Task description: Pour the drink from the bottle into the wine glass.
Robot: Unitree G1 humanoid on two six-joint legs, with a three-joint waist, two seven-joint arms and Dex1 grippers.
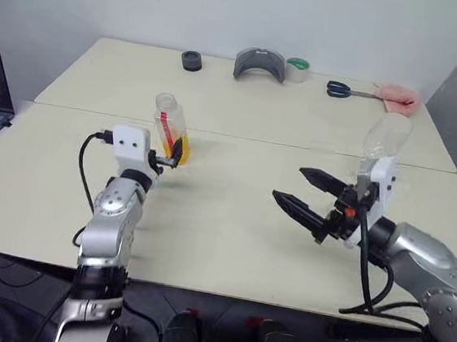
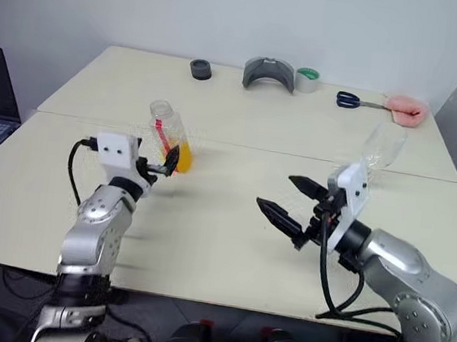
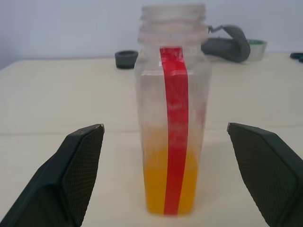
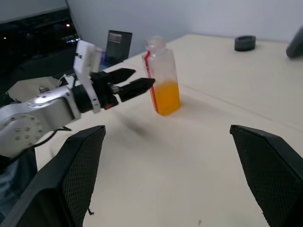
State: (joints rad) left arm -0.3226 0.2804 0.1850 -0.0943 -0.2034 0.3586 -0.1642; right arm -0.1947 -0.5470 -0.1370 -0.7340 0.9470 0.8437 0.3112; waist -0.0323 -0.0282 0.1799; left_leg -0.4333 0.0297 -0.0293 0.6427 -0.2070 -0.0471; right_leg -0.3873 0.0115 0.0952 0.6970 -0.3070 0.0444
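Black fingers of my left gripper (image 3: 163, 179) stand wide open, bottle (image 3: 173, 109) upright between them, untouched, uncapped, orange drink (image 3: 170, 187) low inside. My right gripper (image 1: 311, 200) hangs open. Farther right, wine glass (image 1: 385, 138). I should close squarely on the bottle's body.

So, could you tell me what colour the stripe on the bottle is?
Red, running vertically down the bottle; the left wrist view shows it best.
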